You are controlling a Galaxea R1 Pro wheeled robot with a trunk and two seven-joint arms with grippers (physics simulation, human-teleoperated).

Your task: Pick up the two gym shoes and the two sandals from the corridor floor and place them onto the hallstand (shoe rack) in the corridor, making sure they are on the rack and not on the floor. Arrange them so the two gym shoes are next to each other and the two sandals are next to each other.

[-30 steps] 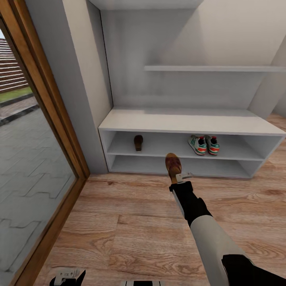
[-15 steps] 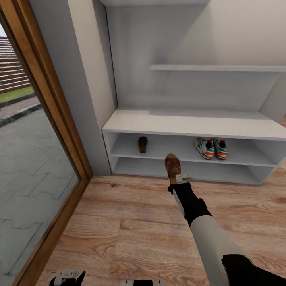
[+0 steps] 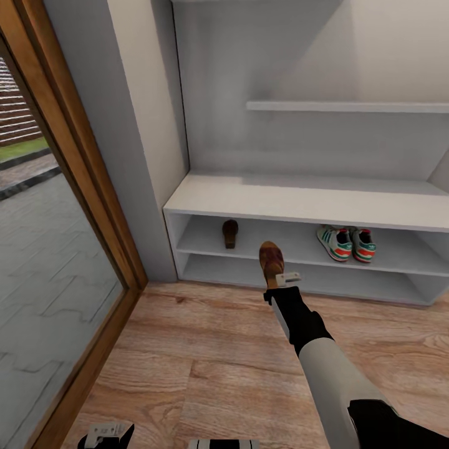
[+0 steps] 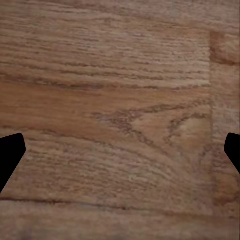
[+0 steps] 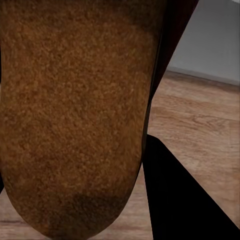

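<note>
Holding the second sandal point(image 3: 271, 259), the right gripper point(image 3: 279, 279) was clamped on its heel end with the toe pointing toward the hallstand point(image 3: 312, 202); in the right wrist view the sandal's tan sole point(image 5: 75, 115) sat right against the camera, one dark finger point(image 5: 175, 195) beside it. The shoe hung above the corridor floor point(image 3: 206, 349), just in front of the rack and not yet over a shelf.

Status as it read from the head view:
- Both gym shoes point(image 3: 347, 242) were on the upper open tier, side by side, toward the right end. That pair looked done.
- One sandal point(image 3: 230, 233) was on the same tier, toward the left end, well apart from the sneakers.
- The carried sandal was the last item off the floor; no other shoes lay on the planks in view.

Left gripper point(image 3: 106, 434) was parked low at the frame edge over bare planks, empty, its two fingertips point(image 4: 10, 152) spread wide at the borders of the left wrist view.

Remaining, by my estimate: get the held sandal onto the upper tier next to its mate, then release. Main risk was catching the toe on the shelf lip going in.
</note>
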